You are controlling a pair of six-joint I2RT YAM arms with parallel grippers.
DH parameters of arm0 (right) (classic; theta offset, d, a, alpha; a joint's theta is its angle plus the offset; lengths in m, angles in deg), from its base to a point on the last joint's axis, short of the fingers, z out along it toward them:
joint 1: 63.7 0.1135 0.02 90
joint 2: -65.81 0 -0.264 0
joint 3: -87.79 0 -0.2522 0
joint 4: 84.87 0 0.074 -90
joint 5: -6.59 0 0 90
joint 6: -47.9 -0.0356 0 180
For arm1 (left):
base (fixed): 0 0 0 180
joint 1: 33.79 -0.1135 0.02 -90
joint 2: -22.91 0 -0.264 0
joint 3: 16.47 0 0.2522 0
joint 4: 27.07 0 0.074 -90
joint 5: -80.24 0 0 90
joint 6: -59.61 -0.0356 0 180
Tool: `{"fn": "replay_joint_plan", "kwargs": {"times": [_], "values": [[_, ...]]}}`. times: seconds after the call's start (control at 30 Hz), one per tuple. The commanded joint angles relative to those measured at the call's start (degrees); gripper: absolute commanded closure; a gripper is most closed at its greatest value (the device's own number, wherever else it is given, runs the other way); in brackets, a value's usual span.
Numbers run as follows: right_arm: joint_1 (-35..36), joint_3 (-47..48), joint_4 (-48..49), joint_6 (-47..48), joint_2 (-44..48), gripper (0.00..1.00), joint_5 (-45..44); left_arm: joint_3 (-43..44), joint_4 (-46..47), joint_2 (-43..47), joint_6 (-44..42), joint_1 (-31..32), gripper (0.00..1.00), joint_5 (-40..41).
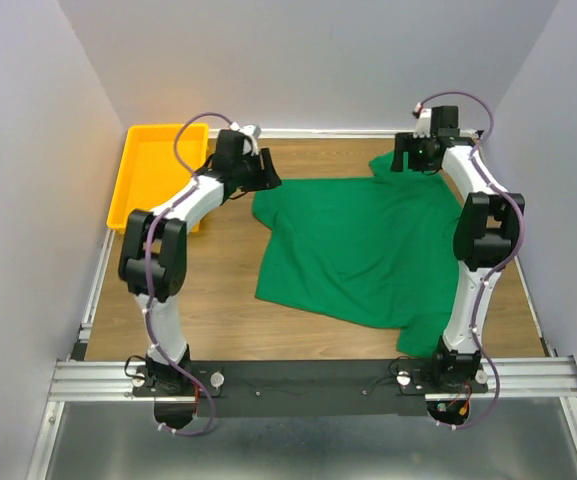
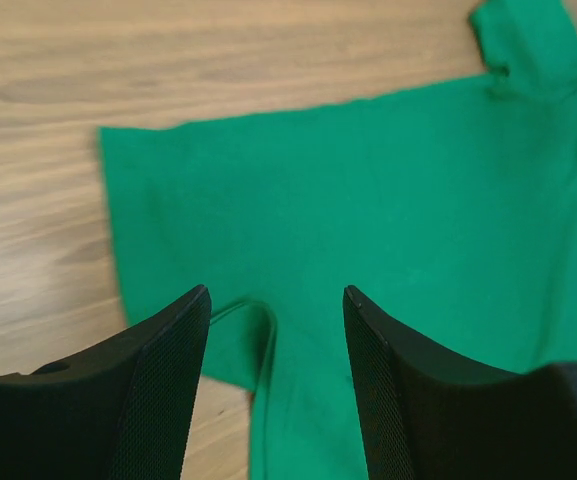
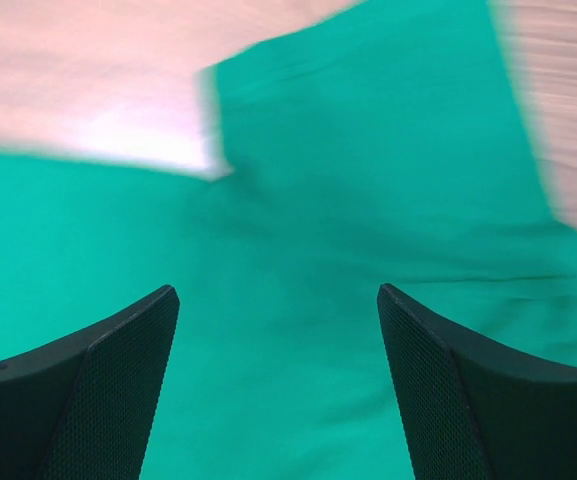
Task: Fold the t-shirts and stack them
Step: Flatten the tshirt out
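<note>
T-shirt point(image 1: 353, 250) lies spread on the table point(image 1: 218, 300), centre out to 3 o'clock, rumpled, with a sleeve bunched at its 1 o'clock corner. Left gripper point(image 2: 276, 295) is over the shirt's 10 o'clock corner, jaws moderately apart, nothing gripped. A curled hem edge runs on the cloth between the fingers point(image 2: 163, 390). You can't tell from the wrist view whether the tips touch the fabric. Right gripper point(image 3: 278, 290) is over the 1 o'clock sleeve, jaws wide, nothing gripped. That right wrist view is blurred, so cloth edges and seams there are soft; don't trust fine detail. In the top view both sets of fingertips are hard to make out against the dark wrist housings. The right arm covers the shirt's edge from 3 to 5 o'clock, so you can't see that hem or the near corner. Yellow tray point(image 1: 153, 180) sits at the table's 10 o'clock corner, apart from the shirt; the left arm cuts off part of its 3 o'clock rim.
</note>
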Motion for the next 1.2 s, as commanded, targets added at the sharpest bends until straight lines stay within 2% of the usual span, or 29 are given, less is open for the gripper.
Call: {"fn": "replay_joint_plan", "kwargs": {"times": [0.0,0.1,0.27,0.37,0.5,0.63,0.73,0.9,1.0,1.13,1.17], "values": [[-4.36,5.37,3.46,-5.46,-4.41,0.13,-7.56,8.30,-7.80,-7.00,-1.31,2.88,0.36,5.00],[-6.02,6.26,3.46,-5.02,-6.97,0.13,-6.17,17.52,-10.61,-14.46,-0.87,2.09,0.36,9.66],[-8.49,4.15,2.14,-2.65,-6.80,0.13,5.17,37.53,-20.16,-28.42,0.45,2.00,0.36,14.66],[-10.16,2.48,2.05,-2.73,-6.01,0.13,9.57,43.81,-25.27,-33.72,0.45,1.65,0.40,17.32],[-10.86,1.51,1.61,-2.47,-5.39,0.13,12.64,40.43,-25.30,-33.30,-0.77,0.77,0.47,18.90],[-11.04,1.25,0.91,-0.89,-5.47,0.13,16.59,36.27,-23.80,-30.92,-2.97,-0.20,0.49,16.28],[-11.04,1.68,0.30,-1.06,-6.44,0.13,18.01,36.97,-24.59,-32.05,-4.73,-0.64,0.50,11.80],[-11.04,4.41,-0.58,-1.24,-8.28,0.13,18.27,41.10,-27.57,-35.57,-5.53,-0.73,0.52,9.50],[-11.04,6.78,-0.58,-1.85,-10.04,0.13,15.74,41.72,-27.75,-36.72,-5.17,-0.73,0.58,7.13],[-11.13,13.11,-0.41,-4.31,-13.20,0.13,2.65,40.75,-26.44,-36.81,-5.00,-0.73,0.70,3.71],[-11.22,13.55,0.29,-4.32,-13.73,0.13,1.24,40.58,-26.17,-36.72,-5.00,-0.73,0.77,1.61]]}}
